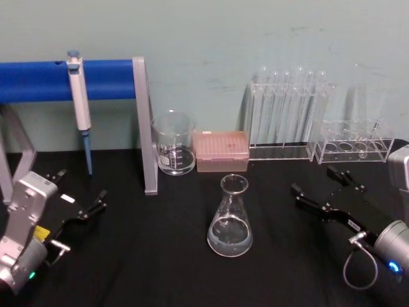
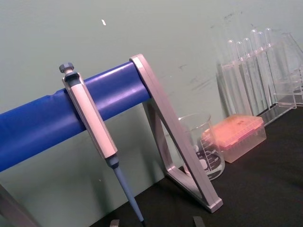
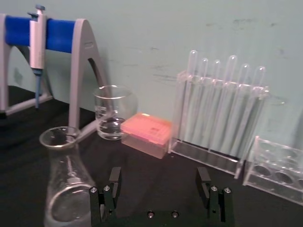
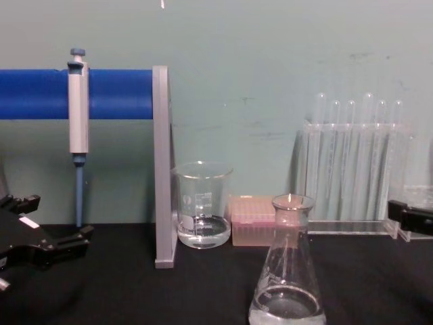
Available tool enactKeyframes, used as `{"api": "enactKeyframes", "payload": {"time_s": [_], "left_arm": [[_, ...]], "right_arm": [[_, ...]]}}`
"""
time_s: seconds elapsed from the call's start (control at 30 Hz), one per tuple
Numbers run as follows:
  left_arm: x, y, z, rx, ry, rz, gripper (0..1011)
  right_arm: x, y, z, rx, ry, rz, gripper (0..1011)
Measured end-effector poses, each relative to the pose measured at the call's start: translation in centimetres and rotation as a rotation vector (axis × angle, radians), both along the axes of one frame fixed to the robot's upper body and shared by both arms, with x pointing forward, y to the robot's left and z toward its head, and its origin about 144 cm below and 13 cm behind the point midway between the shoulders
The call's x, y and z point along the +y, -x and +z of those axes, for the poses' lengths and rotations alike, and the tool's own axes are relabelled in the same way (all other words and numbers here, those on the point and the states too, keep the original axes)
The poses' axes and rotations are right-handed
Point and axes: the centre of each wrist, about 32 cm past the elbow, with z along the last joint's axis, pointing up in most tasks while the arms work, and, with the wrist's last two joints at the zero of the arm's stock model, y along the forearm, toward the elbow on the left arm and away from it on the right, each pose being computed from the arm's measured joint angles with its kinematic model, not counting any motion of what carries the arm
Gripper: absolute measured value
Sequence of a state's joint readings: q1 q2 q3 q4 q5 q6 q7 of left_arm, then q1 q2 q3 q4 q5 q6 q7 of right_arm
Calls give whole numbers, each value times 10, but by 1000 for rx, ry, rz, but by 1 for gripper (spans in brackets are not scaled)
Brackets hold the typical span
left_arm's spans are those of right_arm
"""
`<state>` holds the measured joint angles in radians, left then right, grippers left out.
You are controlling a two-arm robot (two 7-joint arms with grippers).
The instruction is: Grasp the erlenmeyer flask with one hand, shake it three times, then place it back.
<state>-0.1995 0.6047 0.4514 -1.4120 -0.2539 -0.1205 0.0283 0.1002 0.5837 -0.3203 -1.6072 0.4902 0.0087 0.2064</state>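
The erlenmeyer flask (image 1: 230, 220) stands upright on the black table, mid-front, with a little clear liquid in its base; the chest view has it low and right of centre (image 4: 287, 274). My right gripper (image 1: 316, 181), the hand with the grey cable, hovers open to the flask's right, a short gap away, holding nothing. In the right wrist view its fingers (image 3: 115, 178) stand wide apart, and the flask (image 3: 66, 189) is beside them, outside the gap. At the front left my left gripper (image 1: 80, 187) rests open and holds nothing (image 4: 49, 222).
Behind the flask stand a glass beaker (image 1: 174, 144) and a pink tip box (image 1: 221, 150). A rack of test tubes (image 1: 291, 115) and a low clear rack (image 1: 354, 144) are at the back right. A pipette (image 1: 80, 96) hangs on the blue-barred stand (image 1: 146, 128) at the left.
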Motion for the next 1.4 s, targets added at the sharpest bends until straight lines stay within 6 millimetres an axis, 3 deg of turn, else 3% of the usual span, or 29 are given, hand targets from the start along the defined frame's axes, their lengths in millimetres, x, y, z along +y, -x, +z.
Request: {"api": "enactKeyframes", "payload": {"time_s": [0.4,0.83,1.4], "left_arm": [[0,0,0,0,0,0,1001],[0,0,0,0,0,0,1001],[0,0,0,0,0,0,1001]], "right_arm": [[8,4,-1,59,-61,69,1000],[32,5,-6,108,-64,154,1000],[60,-17,-12,117,-43,266,1000]]}}
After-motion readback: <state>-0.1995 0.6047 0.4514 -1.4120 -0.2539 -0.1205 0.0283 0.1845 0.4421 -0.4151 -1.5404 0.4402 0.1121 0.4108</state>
